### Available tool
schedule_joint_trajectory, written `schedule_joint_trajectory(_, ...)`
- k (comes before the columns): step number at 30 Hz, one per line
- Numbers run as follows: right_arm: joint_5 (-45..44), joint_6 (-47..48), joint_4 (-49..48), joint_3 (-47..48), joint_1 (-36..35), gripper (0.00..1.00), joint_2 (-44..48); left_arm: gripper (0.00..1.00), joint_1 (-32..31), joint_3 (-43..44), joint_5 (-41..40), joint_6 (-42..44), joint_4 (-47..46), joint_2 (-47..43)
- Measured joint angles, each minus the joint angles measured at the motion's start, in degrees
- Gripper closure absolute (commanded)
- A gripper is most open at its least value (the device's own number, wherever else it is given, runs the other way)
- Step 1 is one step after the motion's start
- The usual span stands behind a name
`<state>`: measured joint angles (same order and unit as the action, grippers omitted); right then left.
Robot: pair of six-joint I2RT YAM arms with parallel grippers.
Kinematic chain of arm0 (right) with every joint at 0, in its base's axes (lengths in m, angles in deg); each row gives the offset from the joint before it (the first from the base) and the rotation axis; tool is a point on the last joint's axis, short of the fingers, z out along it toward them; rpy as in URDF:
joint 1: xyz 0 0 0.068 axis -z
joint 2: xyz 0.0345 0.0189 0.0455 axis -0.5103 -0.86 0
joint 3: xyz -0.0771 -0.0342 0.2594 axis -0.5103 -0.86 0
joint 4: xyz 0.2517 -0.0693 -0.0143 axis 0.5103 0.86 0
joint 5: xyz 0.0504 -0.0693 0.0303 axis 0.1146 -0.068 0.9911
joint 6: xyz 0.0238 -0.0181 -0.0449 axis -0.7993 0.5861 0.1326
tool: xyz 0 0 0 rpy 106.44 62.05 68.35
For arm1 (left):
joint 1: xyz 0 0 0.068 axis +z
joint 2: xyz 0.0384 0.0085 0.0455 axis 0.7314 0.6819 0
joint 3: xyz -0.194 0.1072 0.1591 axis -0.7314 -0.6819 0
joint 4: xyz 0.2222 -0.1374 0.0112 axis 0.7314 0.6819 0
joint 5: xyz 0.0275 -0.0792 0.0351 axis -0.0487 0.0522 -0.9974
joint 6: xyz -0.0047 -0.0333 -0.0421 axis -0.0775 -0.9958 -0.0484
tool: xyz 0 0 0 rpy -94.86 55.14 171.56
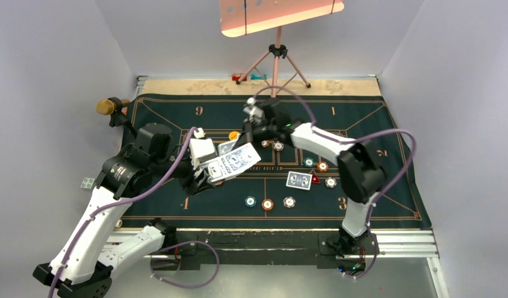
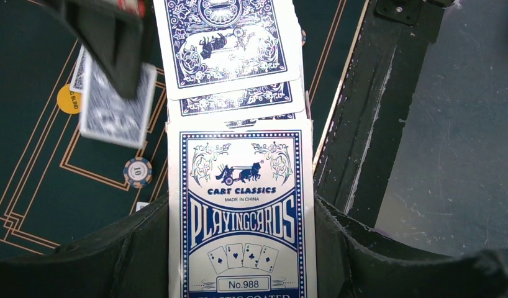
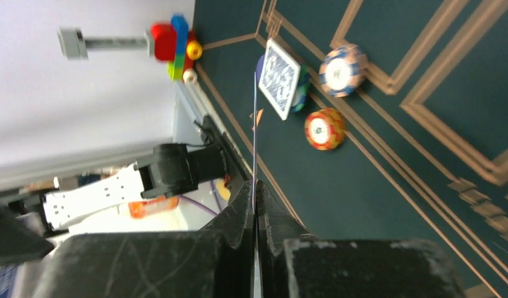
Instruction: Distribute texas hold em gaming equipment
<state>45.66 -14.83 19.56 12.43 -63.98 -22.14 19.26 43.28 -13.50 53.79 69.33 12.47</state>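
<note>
My left gripper (image 1: 205, 174) (image 2: 240, 208) is shut on a blue and white playing card box (image 2: 240, 223), held above the green mat (image 1: 363, 124). Blue-backed cards (image 2: 226, 43) stick out of its far end. My right gripper (image 1: 238, 141) (image 3: 254, 186) is shut on one blue-backed card (image 1: 226, 148), seen edge-on in the right wrist view (image 3: 254, 136) and flat in the left wrist view (image 2: 115, 112). A card lies on the mat at the right beside a red triangular marker (image 1: 315, 179). Chips (image 1: 267, 204) lie in small groups. A yellow disc (image 2: 69, 99) lies left.
A tripod (image 1: 276, 59) with a pink panel stands behind the mat. Small coloured blocks (image 1: 248, 77) lie at the back edge. A brass-topped post (image 1: 108, 107) stands at the mat's left corner. The black metal rail (image 1: 270, 239) runs along the near edge.
</note>
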Motion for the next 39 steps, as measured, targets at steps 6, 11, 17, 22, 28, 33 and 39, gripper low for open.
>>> schedule_joint_trajectory(6, 4.33, -5.68, -10.38, 3.43, -10.38, 1.00, -12.94, 1.00, 0.00, 0.15, 0.28, 0.00, 0.04, 0.07)
schedule_joint_trajectory(11, 4.50, -9.68, -16.57, 7.87, -12.70, 1.00, -20.24, 1.00, 0.00, 0.26, 0.48, 0.00, 0.04, 0.15)
schedule_joint_trajectory(17, 3.06, -13.29, -21.31, 13.92, -13.97, 0.87, -27.06, 1.00, 0.00, 0.83, 0.59, -0.02, 0.04, 0.39)
schedule_joint_trajectory(22, 1.36, -13.88, -20.28, 18.05, -14.49, 0.60, -30.45, 1.00, 0.00, 0.85, 0.63, 0.00, 0.07, 0.39)
schedule_joint_trajectory(28, -0.37, -13.22, -18.32, 19.30, -14.60, 0.36, -30.58, 1.00, 0.00, 0.85, 0.66, -0.02, 0.07, 0.39)
schedule_joint_trajectory(33, -1.16, -11.21, -14.75, 19.08, -14.58, 0.29, -30.01, 1.00, 0.00, 0.85, 0.63, -0.02, 0.07, 0.39)
schedule_joint_trajectory(39, -3.91, -6.80, -8.52, 13.90, -14.29, 0.13, -21.07, 1.00, 0.00, 0.85, 0.61, -0.02, 0.07, 0.24)
